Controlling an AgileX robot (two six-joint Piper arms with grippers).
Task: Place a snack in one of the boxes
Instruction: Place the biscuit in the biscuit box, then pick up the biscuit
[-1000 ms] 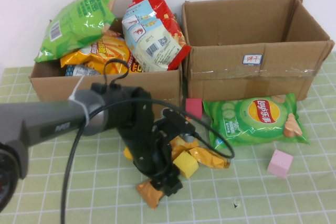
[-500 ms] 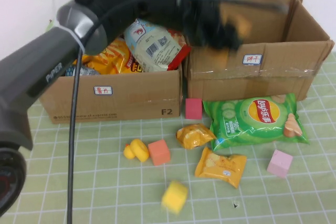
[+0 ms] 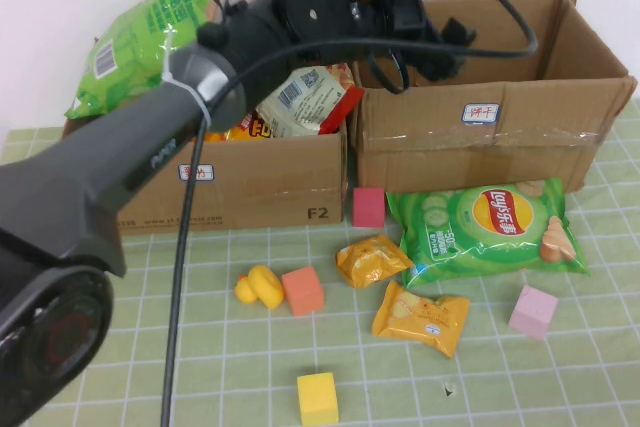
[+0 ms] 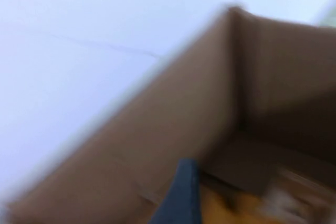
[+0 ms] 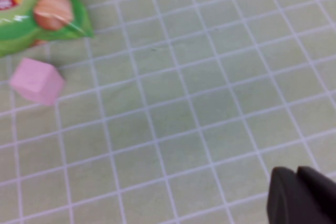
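My left gripper is raised over the left back corner of the right cardboard box. The left wrist view looks into that box, with an orange snack packet blurred beside one dark finger; the gripper is open. The left box is piled with snack bags. A green Lay's bag and two orange packets lie on the mat. My right gripper is shut and empty, well above the bare mat, and is out of the high view.
A red cube sits at the boxes' front. A yellow duck, an orange cube, a yellow cube and a pink cube are scattered on the green grid mat. The pink cube and Lay's bag show in the right wrist view.
The left arm rose from the mat with an orange packet and swung up over the boxes to the right box. The yellow cube tumbled to the front of the mat.
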